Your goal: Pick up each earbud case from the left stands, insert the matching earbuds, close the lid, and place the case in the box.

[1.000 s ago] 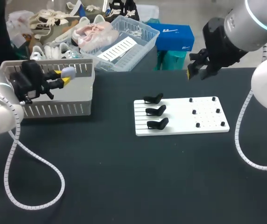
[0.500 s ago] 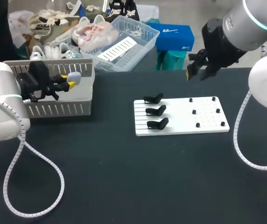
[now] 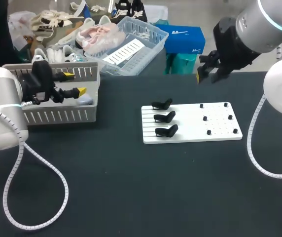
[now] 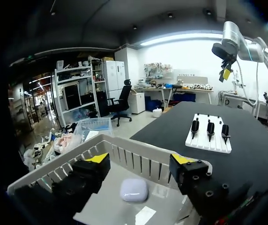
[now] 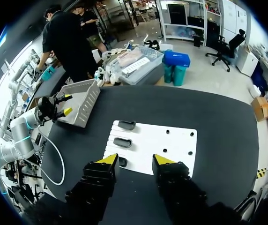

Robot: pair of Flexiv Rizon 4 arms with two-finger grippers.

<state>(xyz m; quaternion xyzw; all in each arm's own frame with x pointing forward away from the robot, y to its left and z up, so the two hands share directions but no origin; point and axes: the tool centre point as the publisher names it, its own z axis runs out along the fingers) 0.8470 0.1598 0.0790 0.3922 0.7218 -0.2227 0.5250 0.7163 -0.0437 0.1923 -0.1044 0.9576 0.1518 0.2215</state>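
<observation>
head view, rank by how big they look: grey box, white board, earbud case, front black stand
1. grey box and white board: about alike, box partly covered
2. front black stand
3. earbud case, slightly smaller

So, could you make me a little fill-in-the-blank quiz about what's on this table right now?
The white board carries ____ black stands. With the earbud case lying in the box, every stand is ____. The left gripper above the case stands ____. The right gripper holds ____.
Missing words: three; empty; open; nothing.
</observation>
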